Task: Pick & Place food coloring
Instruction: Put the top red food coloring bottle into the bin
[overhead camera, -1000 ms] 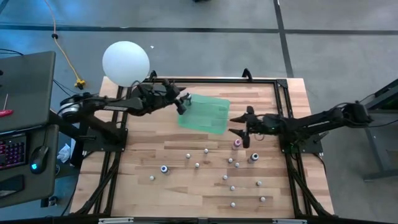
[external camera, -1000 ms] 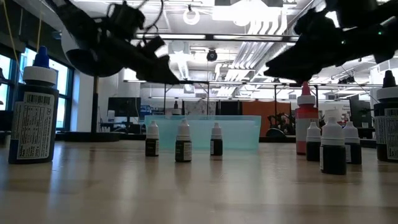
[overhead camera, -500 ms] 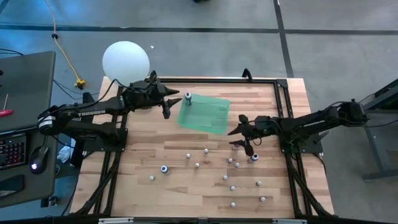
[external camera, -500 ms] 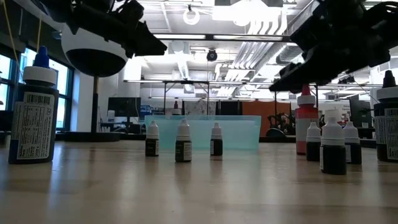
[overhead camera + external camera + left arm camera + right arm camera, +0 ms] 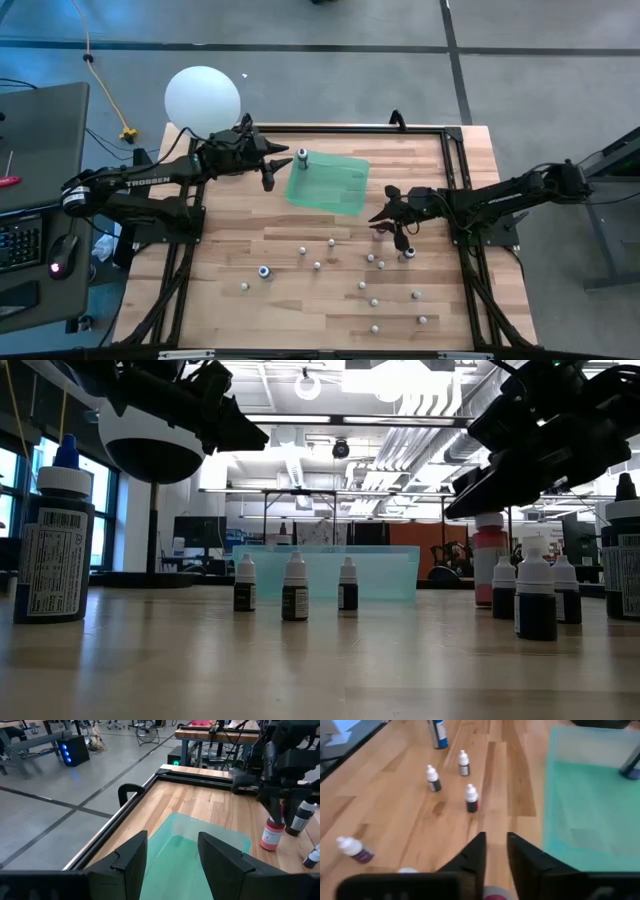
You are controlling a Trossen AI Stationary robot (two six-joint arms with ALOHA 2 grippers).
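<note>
Surface [image 5: 300, 310]: small bottles [image 5: 317, 265] scattered lower centre.
Tray [image 5: 335, 190]: upper centre; one bottle [image 5: 302, 157] newly standing at its left edge, so delivered.
Left gripper [image 5: 277, 167]: backed off left of tray, part open, empty.
Right gripper [image 5: 385, 225]: has dropped and pinched the pink bottle [image 5: 271, 834] right of centre; next pick.
Writing: "TROSSEN" on left arm [image 5: 150, 180].

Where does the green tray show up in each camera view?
High view: the green tray sits on the upper middle of the table.
Low view: in the background, behind three small bottles.
Left wrist view: just beyond the left hand.
Right wrist view: ahead of the right hand, off to one side.
Shared landmark: the pink bottle, near the tray in the low and left wrist views.
</note>
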